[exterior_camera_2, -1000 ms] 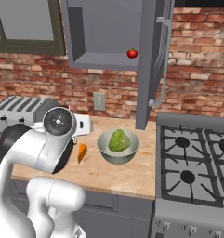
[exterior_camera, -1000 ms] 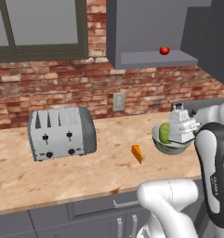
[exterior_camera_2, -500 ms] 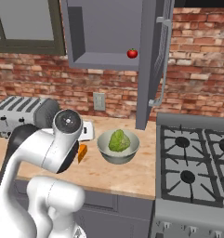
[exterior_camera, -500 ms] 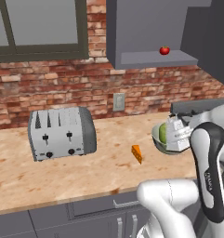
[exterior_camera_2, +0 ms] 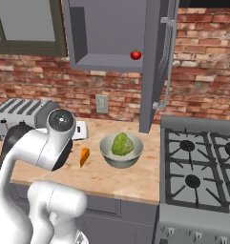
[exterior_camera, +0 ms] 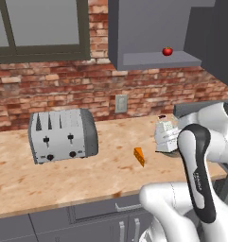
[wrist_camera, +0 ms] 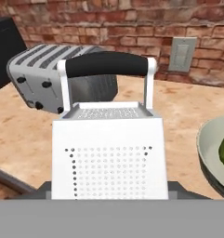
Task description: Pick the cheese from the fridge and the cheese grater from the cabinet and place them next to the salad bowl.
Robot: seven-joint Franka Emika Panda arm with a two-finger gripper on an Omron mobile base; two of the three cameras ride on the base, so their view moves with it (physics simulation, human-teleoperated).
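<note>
The silver-grey metal box grater (wrist_camera: pixel 109 153) is pinched in the pincer (wrist_camera: pixel 109 197), just beside the round pale cream bowl of green leaves (exterior_camera_2: pixel 121 150) on its right. If released tilted, it could be tipped against that bowl or onto the small orange cheese wedge (exterior_camera: pixel 139 156) nearby.
</note>
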